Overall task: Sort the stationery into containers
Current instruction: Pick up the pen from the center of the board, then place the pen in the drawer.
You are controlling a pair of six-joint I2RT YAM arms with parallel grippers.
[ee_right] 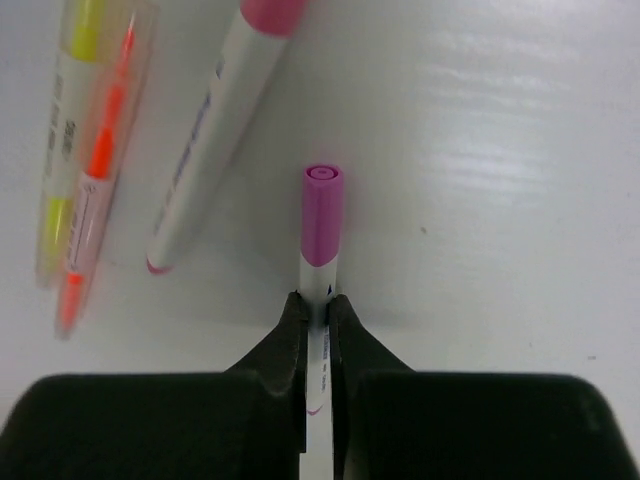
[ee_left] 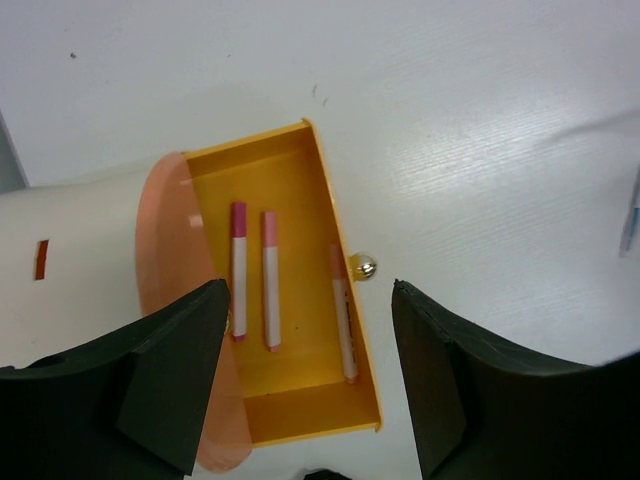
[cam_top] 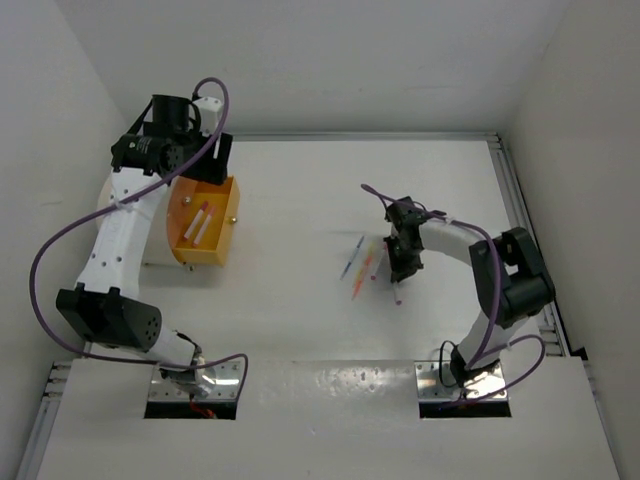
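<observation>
My right gripper (ee_right: pixel 317 305) is pinched on the pink-capped pen (ee_right: pixel 322 215) lying on the table (ee_right: pixel 500 150), long axis straight ahead of my fingertips. Orange bin (cam_top: pixel 222 245) lies well left, under my left gripper (ee_left: pixel 305 300), which is wide open and empty.

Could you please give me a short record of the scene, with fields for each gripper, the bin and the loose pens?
Left gripper: open, above the orange bin
Bin contents: three pink-white pens, lying lengthwise
Right gripper: shut on a pink-capped pen
Loose on the table: another pink-white pen, orange pen, yellow pen, blue pen
</observation>
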